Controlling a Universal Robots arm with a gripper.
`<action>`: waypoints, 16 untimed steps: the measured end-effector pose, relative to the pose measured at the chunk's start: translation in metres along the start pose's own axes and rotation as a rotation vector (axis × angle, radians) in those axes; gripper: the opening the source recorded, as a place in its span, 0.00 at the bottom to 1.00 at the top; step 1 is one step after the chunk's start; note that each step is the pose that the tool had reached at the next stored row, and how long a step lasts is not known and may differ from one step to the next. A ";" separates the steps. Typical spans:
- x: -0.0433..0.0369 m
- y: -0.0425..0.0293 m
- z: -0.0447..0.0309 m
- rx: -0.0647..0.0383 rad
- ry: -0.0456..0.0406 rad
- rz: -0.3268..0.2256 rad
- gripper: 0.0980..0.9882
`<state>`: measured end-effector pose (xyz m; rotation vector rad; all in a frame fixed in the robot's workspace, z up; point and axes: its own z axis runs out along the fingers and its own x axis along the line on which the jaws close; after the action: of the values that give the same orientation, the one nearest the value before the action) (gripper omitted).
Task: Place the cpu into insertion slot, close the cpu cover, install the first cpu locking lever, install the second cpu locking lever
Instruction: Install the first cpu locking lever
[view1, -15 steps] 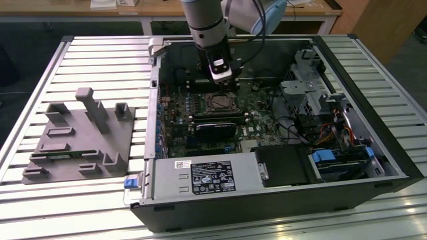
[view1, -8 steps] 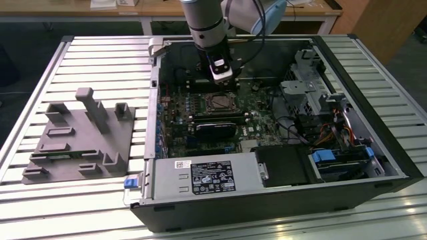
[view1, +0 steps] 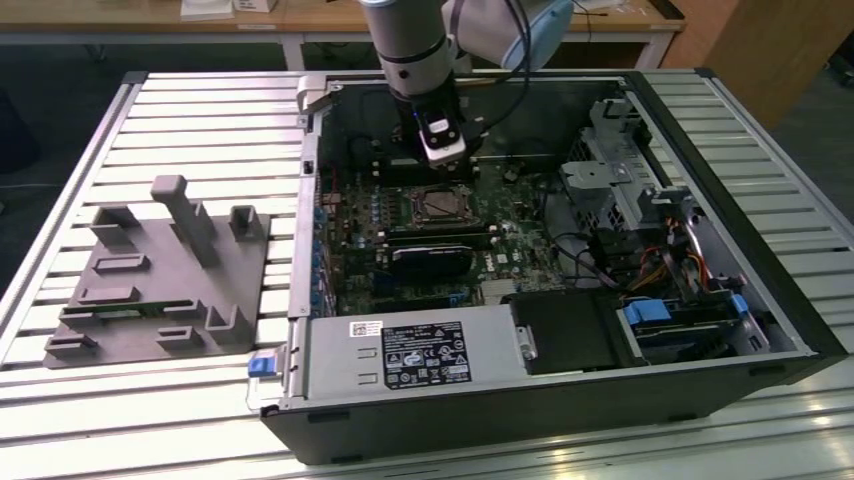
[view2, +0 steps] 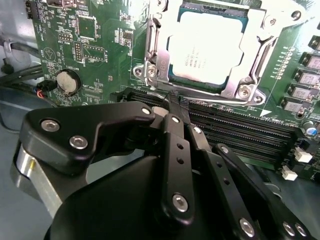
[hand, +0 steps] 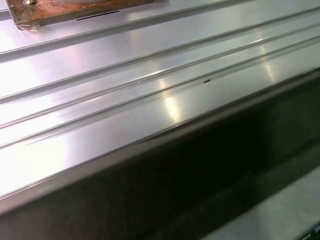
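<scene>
The gripper (view2: 176, 104), jaws together, sits just beside the cpu cover (view2: 156, 57) lying over the cpu (view2: 206, 47), any fingertip contact hard to make out.

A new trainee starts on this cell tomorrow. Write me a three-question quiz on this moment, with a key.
1. True or false: the cpu lies under the closed cpu cover.
2. In the exterior view, the gripper is: A) over the grey fixture on the table; B) down inside the computer case, over the motherboard; C) raised well clear of the case.
3. In the second wrist view, which long black parts run beside the cpu cover, right at the gripper's tip?
Key: 1 true; 2 B; 3 the memory slots.
</scene>
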<state>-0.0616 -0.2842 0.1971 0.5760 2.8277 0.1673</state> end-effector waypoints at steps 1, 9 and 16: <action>0.0001 -0.0001 0.0003 0.000 -0.0001 0.000 0.01; 0.0004 -0.0009 0.0026 0.005 -0.0022 -0.002 0.01; 0.0007 -0.0023 0.0058 0.009 -0.0033 -0.003 0.01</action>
<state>-0.0615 -0.2857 0.1910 0.5739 2.8273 0.1532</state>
